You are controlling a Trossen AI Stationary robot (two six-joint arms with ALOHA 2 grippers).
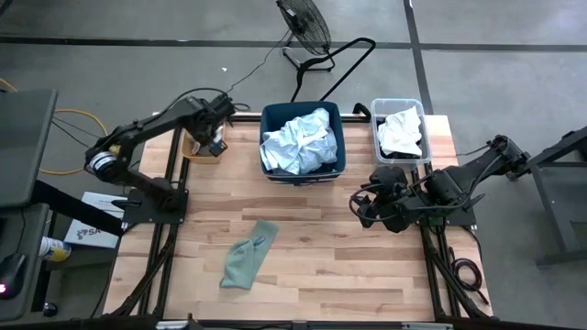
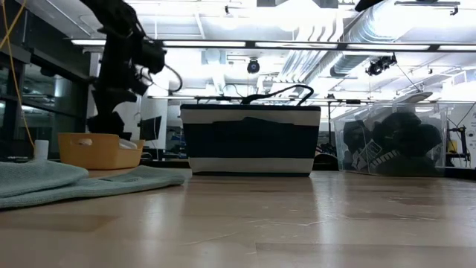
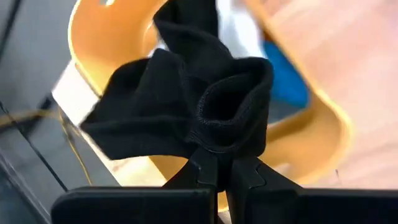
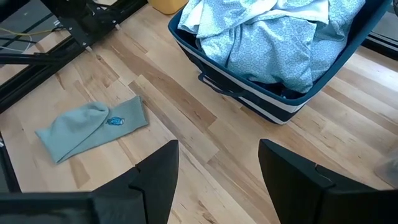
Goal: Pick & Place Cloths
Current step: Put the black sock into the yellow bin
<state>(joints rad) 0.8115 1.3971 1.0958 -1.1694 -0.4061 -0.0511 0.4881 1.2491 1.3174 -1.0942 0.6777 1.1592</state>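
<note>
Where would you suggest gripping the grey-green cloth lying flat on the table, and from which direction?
Pinch the grey-green cloth from straight above, probably at its narrower end nearer the navy bin, where the fabric lies smooth. It lies flat on the table, leaving no edge to slide under. The open right gripper hangs nearest.

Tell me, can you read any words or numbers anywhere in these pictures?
Only two letters can be read anywhere.
Grey-green cloth: a small blue mark, too small to read.
White sheet by the table's left edge: dark print, "SA", the rest too blurred.
Clear bin: pale shapes on the dark things inside, not readable.
</note>
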